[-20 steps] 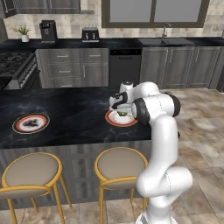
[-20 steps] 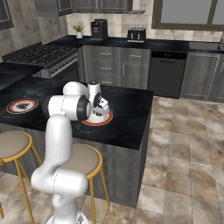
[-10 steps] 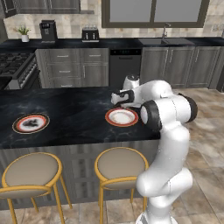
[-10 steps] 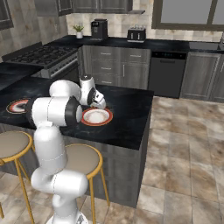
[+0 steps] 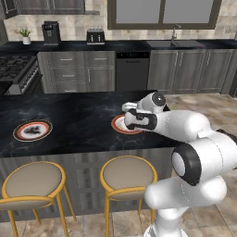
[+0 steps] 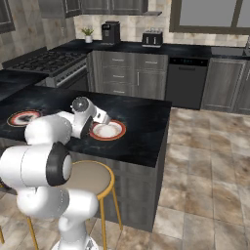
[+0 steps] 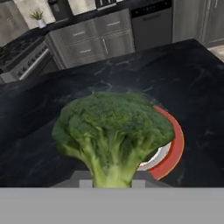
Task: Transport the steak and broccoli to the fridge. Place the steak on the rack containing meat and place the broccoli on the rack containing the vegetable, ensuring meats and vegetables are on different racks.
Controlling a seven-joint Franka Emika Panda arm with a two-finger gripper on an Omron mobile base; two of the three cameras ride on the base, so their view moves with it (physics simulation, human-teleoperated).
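The jaws pinch the broccoli (image 7: 114,133) by its pale stem at six o'clock, probably light and stiff there, its crumbly head best left untouched.

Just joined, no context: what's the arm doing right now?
The gripper is shut on the broccoli by its stem, holding it above the red-rimmed plate on the dark island counter. That plate looks empty. A second plate sits further left on the island with something dark on it. No fridge is in sight yet.
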